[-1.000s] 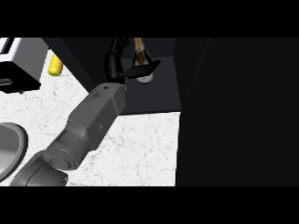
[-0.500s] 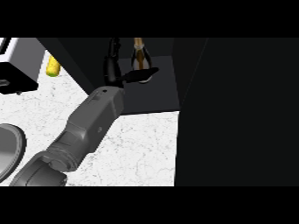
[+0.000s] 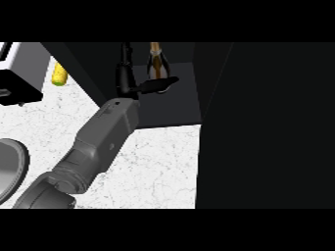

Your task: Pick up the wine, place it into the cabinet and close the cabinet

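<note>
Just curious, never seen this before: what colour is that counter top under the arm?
The counter top is white with fine grey speckles, seen in the head view.

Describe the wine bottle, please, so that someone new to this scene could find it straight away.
Start from the dark cabinet filling the upper middle and right of the head view. Follow the grey forearm up to the left hand inside its opening; the wine bottle stands just beyond the hand. It is the only slim, brownish thing there, unlike the yellow item beside the toaster.

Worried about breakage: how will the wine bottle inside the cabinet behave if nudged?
The wine bottle stands tall and narrow, so it probably tips easily. It looks glassy, likely rigid, slippery and fragile. The left hand is beside it.
</note>
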